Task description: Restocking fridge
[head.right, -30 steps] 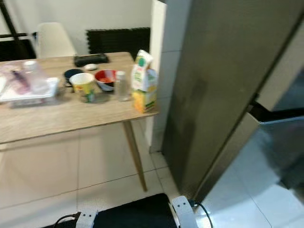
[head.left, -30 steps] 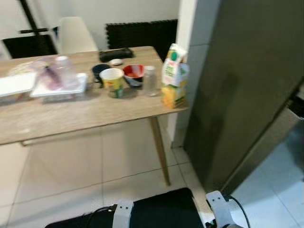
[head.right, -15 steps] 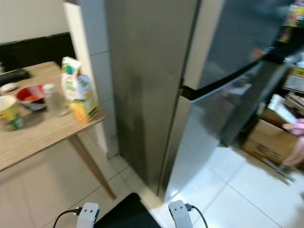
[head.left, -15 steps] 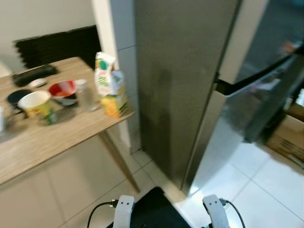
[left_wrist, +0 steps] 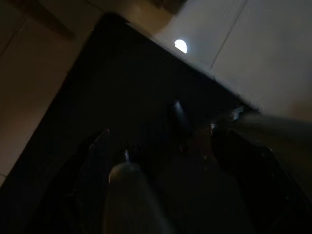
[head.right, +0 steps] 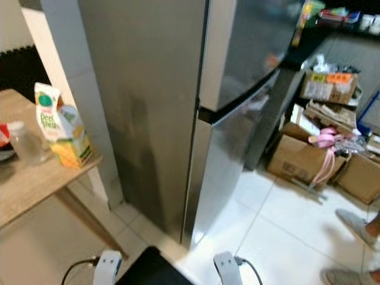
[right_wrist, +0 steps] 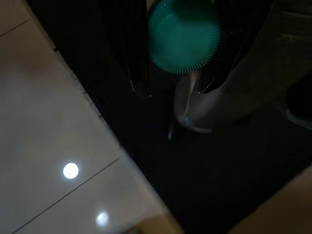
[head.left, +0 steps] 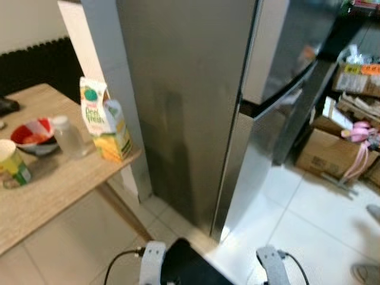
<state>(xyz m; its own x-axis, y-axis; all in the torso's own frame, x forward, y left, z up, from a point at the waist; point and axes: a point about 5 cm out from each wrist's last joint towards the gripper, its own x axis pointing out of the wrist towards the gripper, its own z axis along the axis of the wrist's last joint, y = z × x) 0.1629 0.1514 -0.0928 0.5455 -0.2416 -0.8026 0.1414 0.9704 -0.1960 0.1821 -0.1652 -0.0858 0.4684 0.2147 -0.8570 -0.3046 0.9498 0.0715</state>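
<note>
Fridge (head.left: 196, 101): tall, steel-grey, centre of the eye views, its side panel facing the camera; upper and lower doors both closed, with a dark seam between them right of centre. Bottle (right_wrist: 187, 105): pale body with a round green cap (right_wrist: 184, 41), in the right wrist view, seen cap-first over a dark mat. Right gripper (right_wrist: 174, 89): its two black fingers (right_wrist: 137, 53) are clamped on the bottle, one on each side just below the cap. Left gripper (left_wrist: 141, 136): hangs over the same dark surface in a very dark wrist view; whether its fingers are apart or together cannot be told; a blurred pale shape (left_wrist: 126, 187) lies in front of the lens. Left arm (head.left: 153, 262) and right arm (head.left: 271, 266): silver ends at the bottom edge of the left eye view, low, well apart from the fridge. Wooden table (head.left: 56, 193): lower left, its corner just beside the fridge's side. Juice carton (head.left: 107, 122): upright on that corner, green and yellow. Clear jar (head.left: 69, 136): upright, just left of the carton. Red bowl (head.left: 34, 134): left of the jar. Yellow cup (head.left: 13, 166): at the left edge. Cardboard boxes (head.left: 329, 151): on the white tiled floor (head.left: 309, 219), right of the fridge, with a pink item (head.left: 356, 133) on them. Person's shoes (head.right: 355, 224): lower right corner of the right eye view.
</note>
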